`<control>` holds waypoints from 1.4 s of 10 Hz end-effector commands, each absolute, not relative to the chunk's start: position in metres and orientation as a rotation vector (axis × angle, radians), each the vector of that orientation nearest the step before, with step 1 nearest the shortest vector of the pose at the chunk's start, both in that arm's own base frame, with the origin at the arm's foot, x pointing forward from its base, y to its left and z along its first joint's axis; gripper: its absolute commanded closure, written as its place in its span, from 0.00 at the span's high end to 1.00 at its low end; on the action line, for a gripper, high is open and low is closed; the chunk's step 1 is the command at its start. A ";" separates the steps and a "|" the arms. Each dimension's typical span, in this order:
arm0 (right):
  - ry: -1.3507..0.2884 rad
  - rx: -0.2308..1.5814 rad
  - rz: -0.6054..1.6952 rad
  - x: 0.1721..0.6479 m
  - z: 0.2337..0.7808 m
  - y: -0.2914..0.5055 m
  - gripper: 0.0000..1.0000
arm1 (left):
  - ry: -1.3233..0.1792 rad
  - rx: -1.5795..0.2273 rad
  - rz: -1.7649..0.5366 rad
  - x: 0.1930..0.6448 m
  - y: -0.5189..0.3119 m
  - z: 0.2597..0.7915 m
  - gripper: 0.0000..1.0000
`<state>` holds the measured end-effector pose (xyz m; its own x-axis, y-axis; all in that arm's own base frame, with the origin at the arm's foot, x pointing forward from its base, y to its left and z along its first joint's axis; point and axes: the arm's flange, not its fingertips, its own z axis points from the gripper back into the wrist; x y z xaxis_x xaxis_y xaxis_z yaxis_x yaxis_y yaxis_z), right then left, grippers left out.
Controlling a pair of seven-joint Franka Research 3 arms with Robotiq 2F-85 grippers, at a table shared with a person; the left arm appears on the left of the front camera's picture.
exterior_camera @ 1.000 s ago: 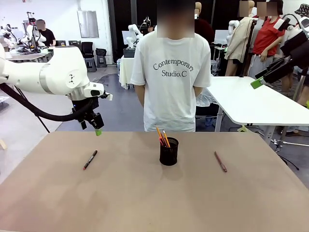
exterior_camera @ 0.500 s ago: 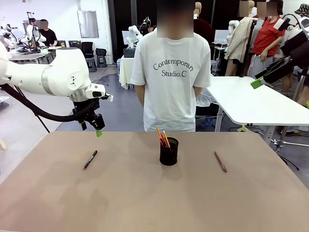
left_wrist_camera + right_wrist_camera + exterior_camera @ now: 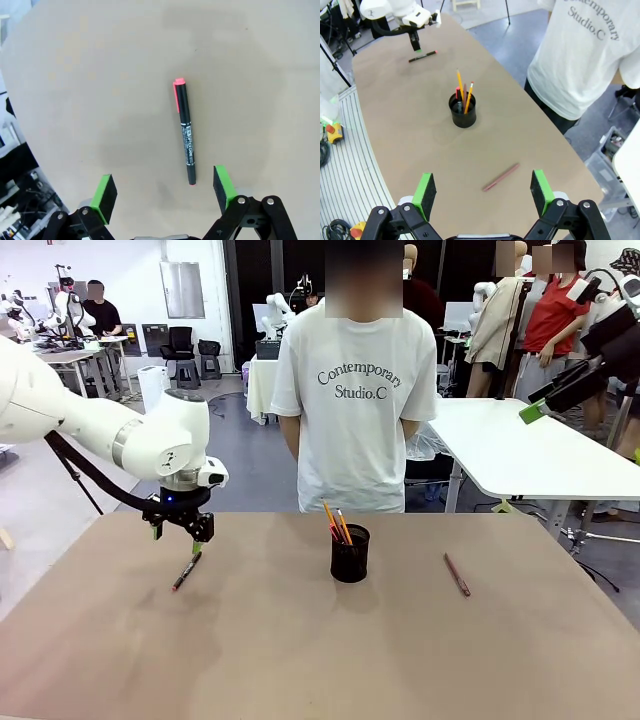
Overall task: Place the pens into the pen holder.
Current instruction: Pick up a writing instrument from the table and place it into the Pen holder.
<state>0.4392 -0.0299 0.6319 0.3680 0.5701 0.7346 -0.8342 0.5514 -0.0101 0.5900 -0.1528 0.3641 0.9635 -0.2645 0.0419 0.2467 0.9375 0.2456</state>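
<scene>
I'm reading "Contemporary Studio.C" on the person's white T-shirt (image 3: 355, 390). I'm also seeing white print along the black pen (image 3: 186, 135), too small to read.

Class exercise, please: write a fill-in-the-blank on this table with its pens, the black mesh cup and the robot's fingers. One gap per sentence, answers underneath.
1. The left gripper hangs above the black pen with its fingers ____.
2. In the front view the reddish-brown pen lies to the ____ of the pen holder.
3. Exactly ____ pens lie flat on the table.
4. An orange-yellow pencil stands inside the ____.
Answers: open; right; two; pen holder.
</scene>
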 end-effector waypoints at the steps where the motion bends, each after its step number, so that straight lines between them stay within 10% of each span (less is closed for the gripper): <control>1: -0.767 0.404 0.936 0.440 0.633 -0.030 1.00 | -0.114 0.235 -0.245 0.584 -0.149 0.359 1.00; 14: -0.767 0.404 0.936 0.440 0.633 -0.030 1.00 | -0.122 0.019 -0.254 0.626 -0.142 0.316 1.00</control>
<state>0.4392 -0.0299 0.6319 0.3680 0.5701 0.7346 -0.8342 0.5514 -0.0101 0.6198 -0.1460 0.3148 0.9613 -0.2460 0.1241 0.2399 0.9688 0.0627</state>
